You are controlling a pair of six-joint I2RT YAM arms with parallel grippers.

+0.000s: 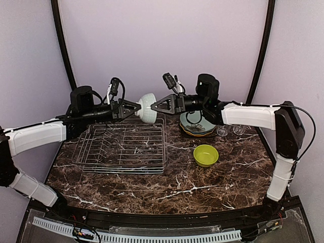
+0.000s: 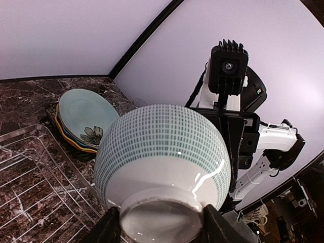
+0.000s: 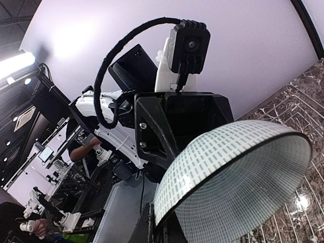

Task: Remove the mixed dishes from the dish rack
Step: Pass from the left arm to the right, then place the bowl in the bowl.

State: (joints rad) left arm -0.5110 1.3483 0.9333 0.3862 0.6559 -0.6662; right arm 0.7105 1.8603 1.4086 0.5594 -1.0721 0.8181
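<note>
A small pale-green bowl (image 1: 147, 108) with a fine dashed pattern hangs in the air over the far right corner of the silver wire dish rack (image 1: 121, 167), between both grippers. My left gripper (image 1: 136, 106) is opening around the bowl's foot; in the left wrist view the bowl (image 2: 162, 152) fills the frame and a finger (image 2: 107, 229) sits on each side of the foot. My right gripper (image 1: 154, 105) pinches the bowl's rim (image 3: 238, 172), one finger (image 3: 148, 223) outside and the other inside. No dishes show in the rack.
A stack of plates (image 1: 196, 126) with the pale-green flower plate (image 2: 83, 114) on top stands right of the rack. Two clear glasses (image 1: 223, 130) stand beside the stack. A yellow-green bowl (image 1: 206, 155) sits in front of them. The rack wires (image 2: 35, 187) lie below the held bowl.
</note>
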